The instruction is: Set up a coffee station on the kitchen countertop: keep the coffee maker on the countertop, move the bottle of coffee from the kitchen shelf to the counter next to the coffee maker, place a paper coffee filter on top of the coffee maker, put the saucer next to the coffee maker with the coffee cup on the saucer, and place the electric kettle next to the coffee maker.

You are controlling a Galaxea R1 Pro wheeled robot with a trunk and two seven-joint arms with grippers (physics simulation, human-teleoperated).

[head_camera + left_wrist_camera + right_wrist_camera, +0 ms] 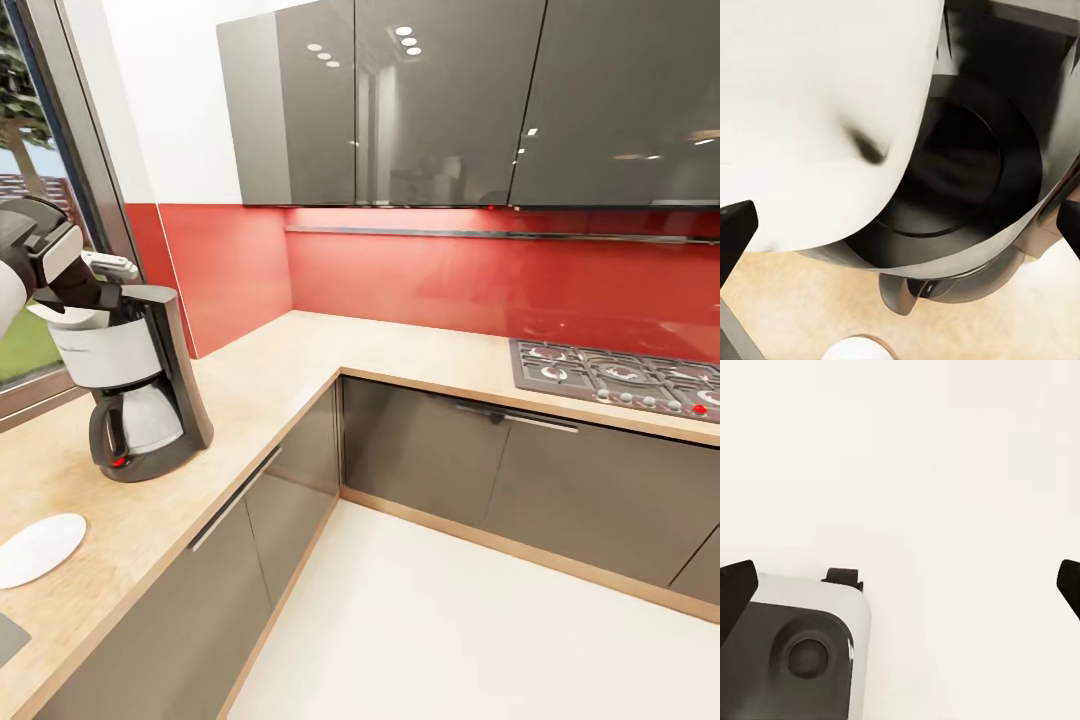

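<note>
One coffee maker (pixel 140 380) stands on the light-wood desk (pixel 270 390), directly under the left tool (pixel 900 225), whose two dark fingertips (pixel 735 232) show at opposite edges of the left wrist view, set wide apart. Between them and just below the tool hangs a large white curved sheet, the paper coffee filter (pixel 810 120); whether the fingers pinch it I cannot tell. Past the filter lies the machine's round black top opening, and lower still its carafe. One white saucer (pixel 38 548) lies flat on the desk, nearer the camera than the tool and apart from the machine. Well off to the tool's far side, one gas hob (pixel 620 378) is set into the other run of the desk, beneath grey wall cabinets (pixel 450 100) and a red backsplash. The right tool (pixel 900 585) hangs over pale floor with its fingertips spread wide, holding nothing, beside one grey part of the robot's base (pixel 795 652). No writing is readable.
</note>
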